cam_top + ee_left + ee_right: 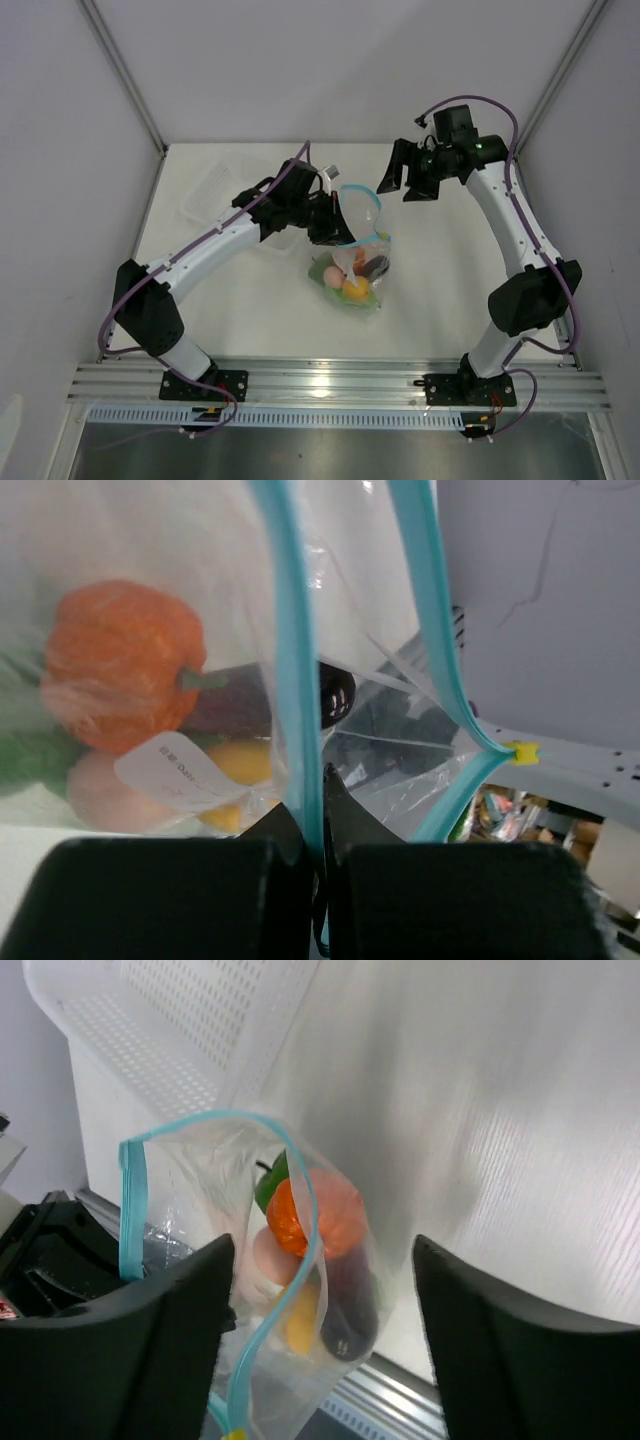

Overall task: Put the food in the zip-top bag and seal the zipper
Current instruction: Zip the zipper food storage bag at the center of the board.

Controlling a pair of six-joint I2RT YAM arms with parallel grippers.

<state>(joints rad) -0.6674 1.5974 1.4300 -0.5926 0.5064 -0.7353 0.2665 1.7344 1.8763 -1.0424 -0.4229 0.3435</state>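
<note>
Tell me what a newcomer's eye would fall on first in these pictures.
First comes the clear zip-top bag at the middle of the table, its mouth gaping and bright toy food bunched at its bottom. Next is the left hand, shut on the bag's blue zipper at one side of the mouth. The right hand hangs open on the other side, apart from the bag.
</note>
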